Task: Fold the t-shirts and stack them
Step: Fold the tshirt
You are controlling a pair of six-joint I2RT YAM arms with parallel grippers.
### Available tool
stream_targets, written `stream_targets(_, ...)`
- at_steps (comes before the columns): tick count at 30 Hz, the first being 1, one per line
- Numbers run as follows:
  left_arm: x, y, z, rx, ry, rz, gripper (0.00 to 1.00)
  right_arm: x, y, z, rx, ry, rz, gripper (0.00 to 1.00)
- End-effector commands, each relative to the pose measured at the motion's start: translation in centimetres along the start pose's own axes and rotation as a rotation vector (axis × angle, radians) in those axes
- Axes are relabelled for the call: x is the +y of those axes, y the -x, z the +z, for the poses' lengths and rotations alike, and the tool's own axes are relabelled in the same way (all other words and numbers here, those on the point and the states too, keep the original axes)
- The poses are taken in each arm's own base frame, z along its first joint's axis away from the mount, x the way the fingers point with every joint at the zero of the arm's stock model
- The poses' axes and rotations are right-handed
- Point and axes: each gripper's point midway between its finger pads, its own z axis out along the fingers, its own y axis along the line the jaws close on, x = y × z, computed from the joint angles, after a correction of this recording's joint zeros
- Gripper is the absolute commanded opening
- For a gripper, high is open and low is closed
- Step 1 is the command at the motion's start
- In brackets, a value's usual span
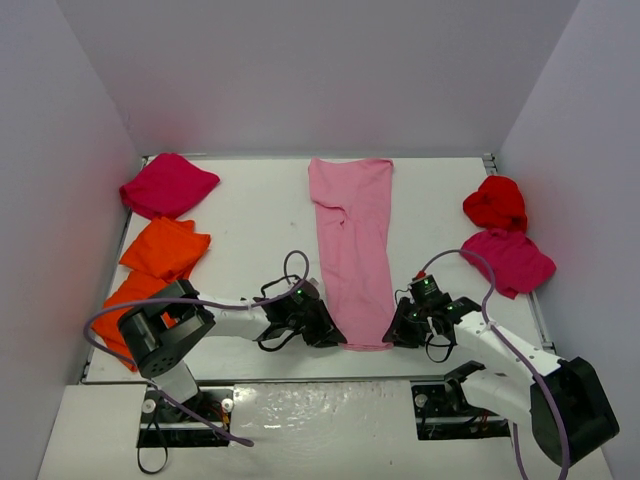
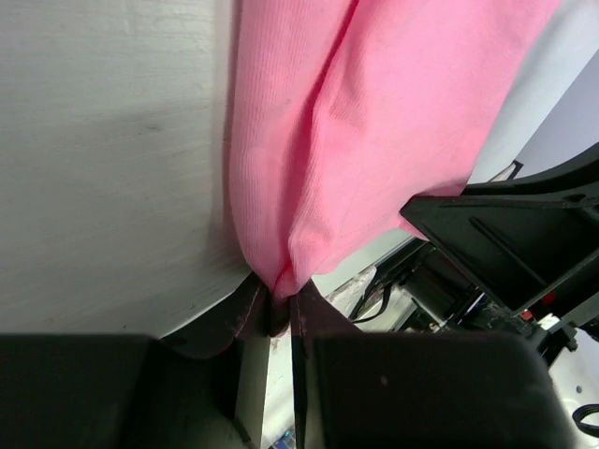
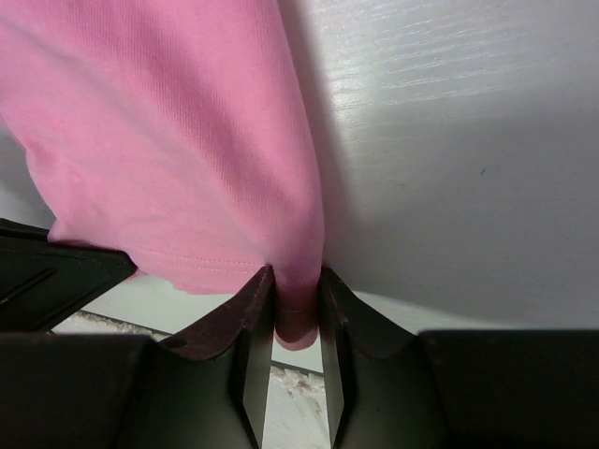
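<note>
A light pink t-shirt (image 1: 352, 240) lies folded into a long strip down the middle of the table. My left gripper (image 1: 333, 338) is shut on its near left corner (image 2: 281, 271). My right gripper (image 1: 393, 338) is shut on its near right corner (image 3: 298, 290), the cloth pinched between the fingers. Two orange t-shirts (image 1: 165, 248) (image 1: 135, 300) lie at the left. A magenta t-shirt (image 1: 167, 185) is bunched at the back left, another magenta one (image 1: 512, 260) at the right. Just behind that one lies a bright red t-shirt (image 1: 495, 202).
Grey walls (image 1: 320, 70) close in the white table (image 1: 250, 215) on three sides. Purple cables loop from both arms near the front edge. The right arm's dark body (image 2: 524, 234) shows in the left wrist view.
</note>
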Motion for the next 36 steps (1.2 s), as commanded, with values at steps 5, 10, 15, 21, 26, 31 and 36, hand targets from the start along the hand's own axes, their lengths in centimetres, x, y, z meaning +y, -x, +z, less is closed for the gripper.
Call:
stream_targets(5,-1.4,0.0,-0.5,-0.019,-0.029,0.047,0.00,-2.7,-0.9,0.5,0.017,-0.108,-0.013,0.04)
stream_targets(10,-1.2,-0.1,-0.5,-0.010,-0.026,0.050,0.00,-2.7,-0.9,0.4,0.019,-0.103,-0.018,0.00)
stream_targets(15,-0.8,-0.5,-0.7,0.005,-0.023,0.045,0.00,-2.4,-1.2,0.1,0.022,-0.082,-0.026,0.00)
stream_targets(21,-0.4,-0.9,-2.5,-0.008,-0.009,0.031,0.00,-2.0,-1.4,-1.2,0.008,-0.057,-0.025,0.00)
stream_targets(26,-0.2,-1.4,-4.3,-0.018,-0.001,0.027,0.00,-1.9,-1.8,-2.5,-0.001,-0.048,-0.033,0.00)
stream_targets(31,-0.4,-1.8,-6.0,-0.030,-0.021,0.015,0.00,-1.5,-2.2,-3.7,-0.013,-0.016,-0.040,0.00)
stream_targets(36,0.2,-2.3,-7.7,-0.045,0.002,0.011,0.00,-0.6,-2.1,-5.1,-0.047,0.025,-0.045,0.00)
